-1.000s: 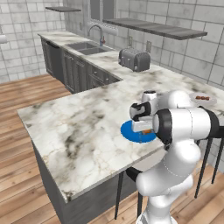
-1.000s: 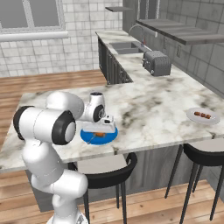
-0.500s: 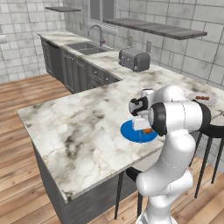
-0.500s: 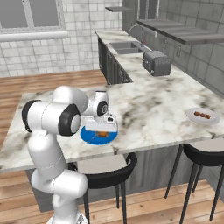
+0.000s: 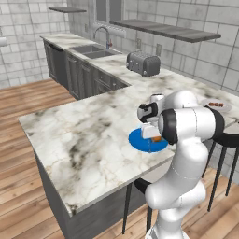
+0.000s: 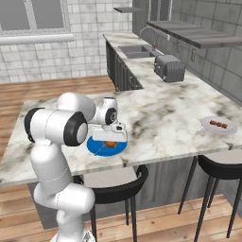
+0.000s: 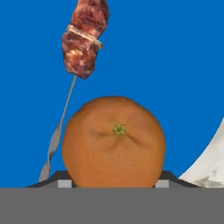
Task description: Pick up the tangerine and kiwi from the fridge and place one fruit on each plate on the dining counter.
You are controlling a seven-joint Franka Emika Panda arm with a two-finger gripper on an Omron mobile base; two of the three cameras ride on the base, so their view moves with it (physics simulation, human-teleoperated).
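From my seat I have the gripper down low over the blue plate, and the tangerine sits right between the jaws, its small green stem scar facing the hand camera. The two dark finger tips show just at either flank of the fruit, pressed close against it, so I read the jaws as clamped on the tangerine; I cannot tell whether the fruit's underside touches the plate. Beyond the jaws and a little to one side lies a thin metal skewer with reddish-brown chunks of meat on its far end, lying flat on the blue plate and near the tangerine without clearly touching it. Off to the other side of the jaws a sliver of marble counter shows past the plate's rim. In the right base view the hand hangs over the blue plate near the front edge of the counter, with the orange fruit under it; the pale plate sits well apart, further along the same counter. In the left base view the blue plate lies just below the hand.
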